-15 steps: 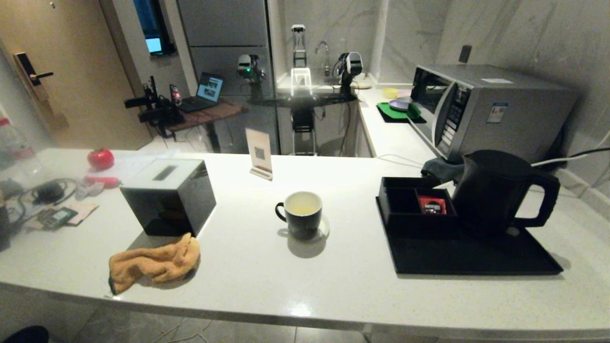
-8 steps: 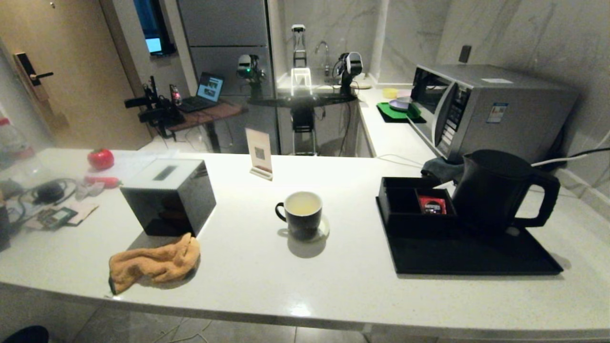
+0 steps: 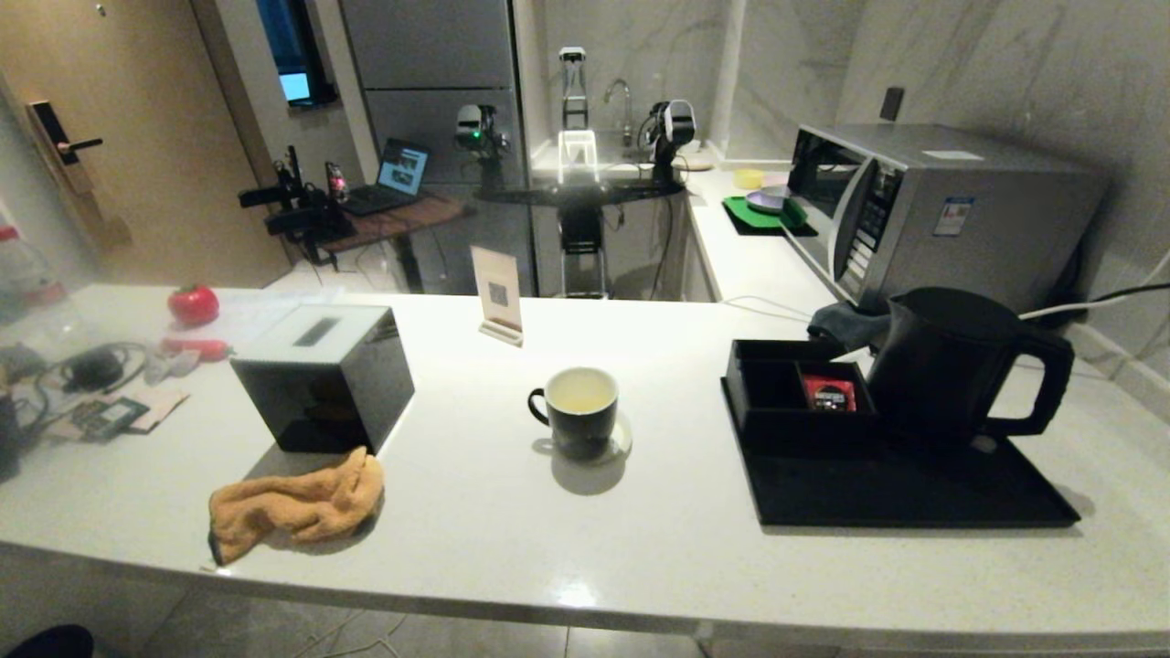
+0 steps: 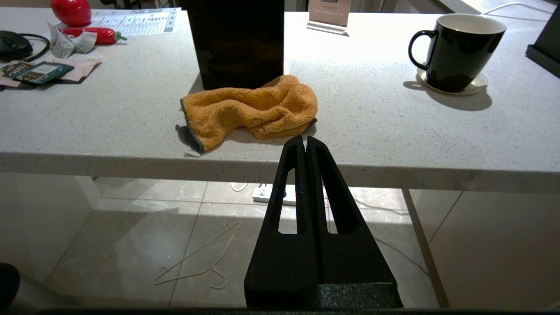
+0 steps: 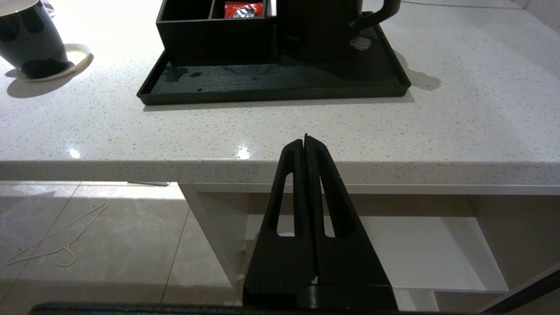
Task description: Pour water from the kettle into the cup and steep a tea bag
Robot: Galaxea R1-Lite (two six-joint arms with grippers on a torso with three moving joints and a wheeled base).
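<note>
The black kettle [image 3: 951, 366] stands upright on a black tray [image 3: 914, 493] at the right of the counter, its handle pointing right; its base also shows in the right wrist view [image 5: 319, 30]. The black mug [image 3: 578, 411] with a cream inside sits mid-counter on a coaster, holding pale yellowish water [image 3: 579, 394]. The tea bag is not visible. My left gripper [image 4: 305, 139] is shut and empty, above counter height, just off the front edge near the orange cloth. My right gripper [image 5: 306, 141] is shut and empty, above counter height, just off the front edge in front of the tray. Neither arm shows in the head view.
A black compartment box [image 3: 791, 393] with a red packet [image 3: 830, 395] sits on the tray beside the kettle. A black tissue box [image 3: 315, 376] and an orange cloth [image 3: 297, 503] lie at left. A card stand [image 3: 498, 297] is behind the mug, a microwave [image 3: 932, 210] at back right.
</note>
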